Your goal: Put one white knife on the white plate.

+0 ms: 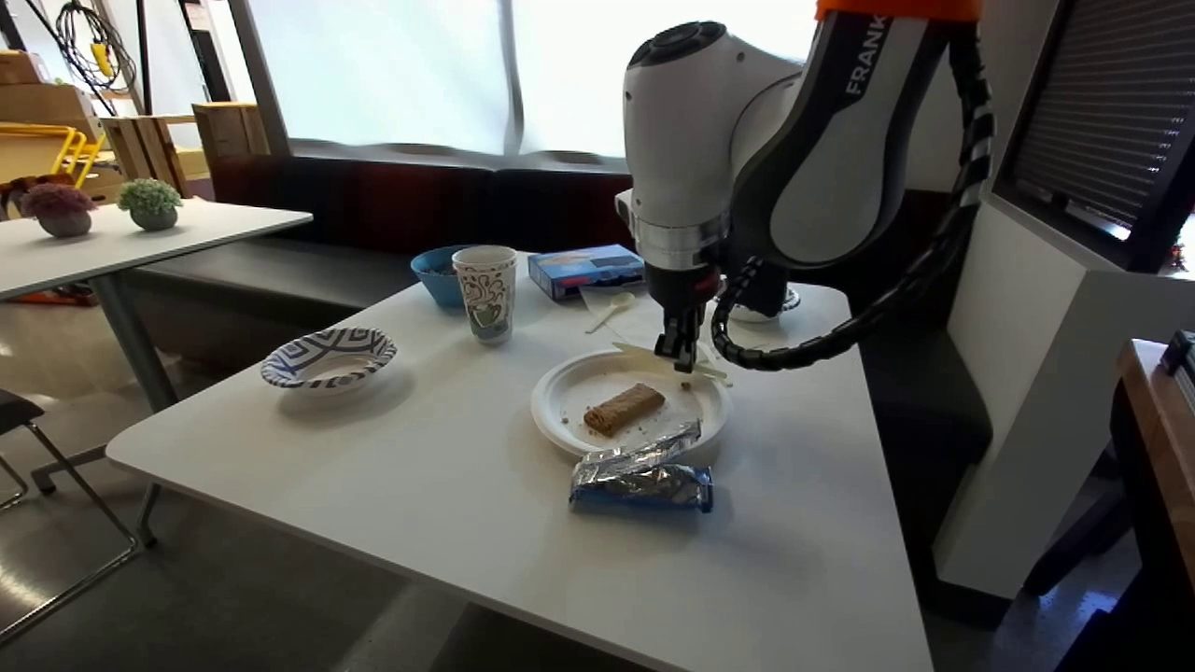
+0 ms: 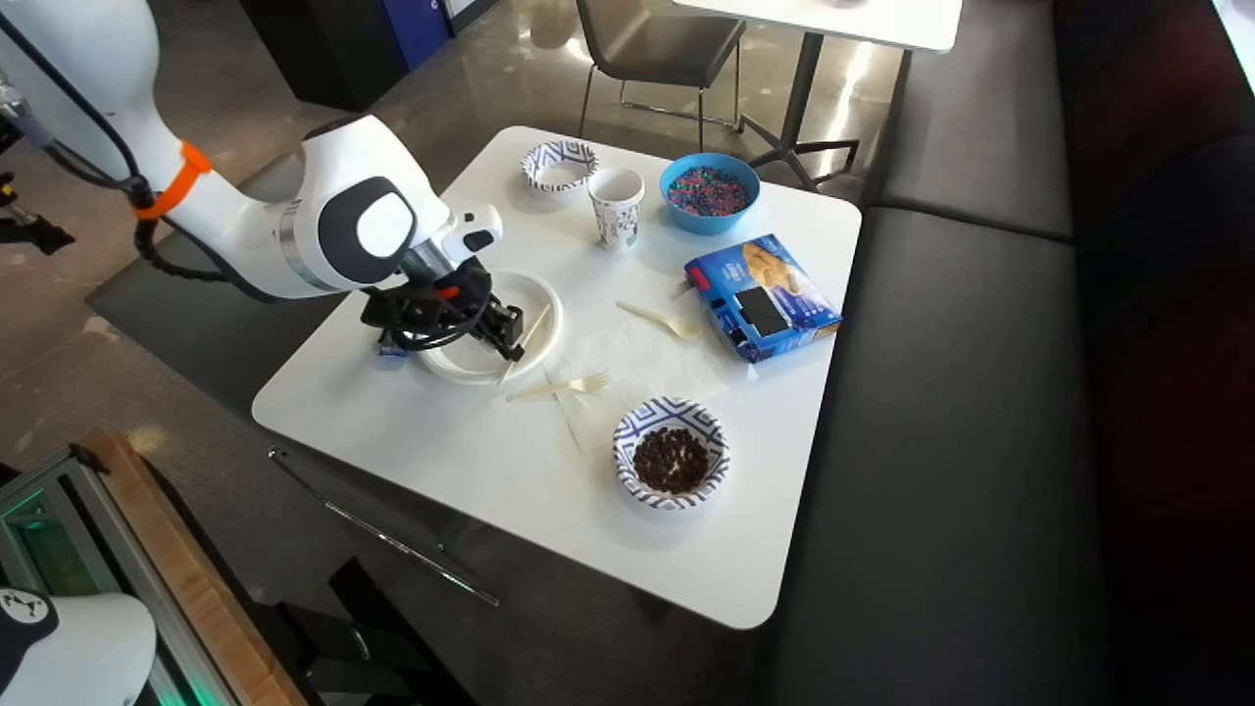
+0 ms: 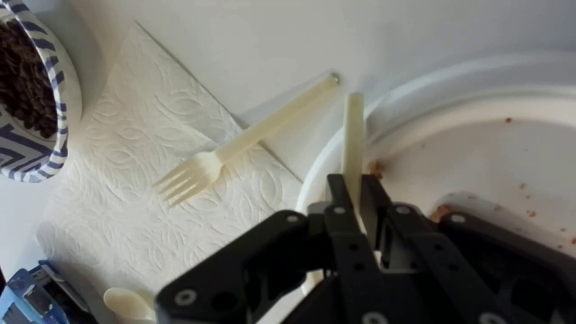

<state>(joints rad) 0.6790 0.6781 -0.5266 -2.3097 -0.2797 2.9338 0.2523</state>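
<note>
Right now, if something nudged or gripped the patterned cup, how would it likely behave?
The cup is taller than wide and narrows toward its base, so it would probably tip easily. Its paper-like wall could dent under a squeeze. It is likely light: no contents show at its mouth, though the bottom is hidden.

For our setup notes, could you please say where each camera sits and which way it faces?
An exterior view: beside the table, facing the bench; arm, end effector show.
An exterior view: high, facing down over the table toward a chair; arm, end effector show.
Wrist view: behind the visible end effector, facing down at white plate and fork.
Both exterior views share the paper cup.
</note>
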